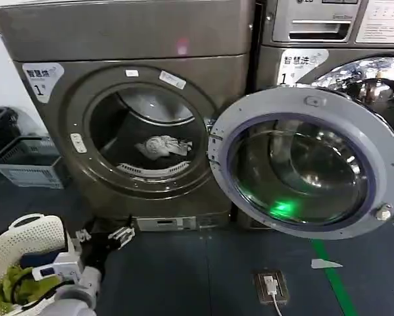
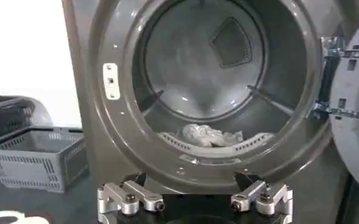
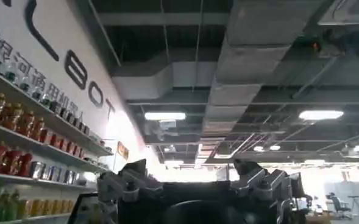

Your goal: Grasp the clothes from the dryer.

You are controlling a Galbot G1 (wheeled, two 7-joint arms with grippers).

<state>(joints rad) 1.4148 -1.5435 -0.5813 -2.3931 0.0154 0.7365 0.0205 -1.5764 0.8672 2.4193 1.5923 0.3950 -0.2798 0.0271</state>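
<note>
1. The small white and pale grey bunch of clothes (image 1: 162, 146) is lying inside the drum of the bronze-grey metal dryer (image 1: 124, 39).
2. The left tool (image 1: 103, 236) is hovering low before the porthole, spread wide and holding nothing.
3. The right tool (image 3: 194, 182) is pointing at the ceiling, open and empty.

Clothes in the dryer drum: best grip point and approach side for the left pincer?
Pinch the raised crumpled middle of the clothes, coming straight in through the open porthole of the dryer. The bunch lies low on the drum floor. The left pincer, open, already faces it.
</note>
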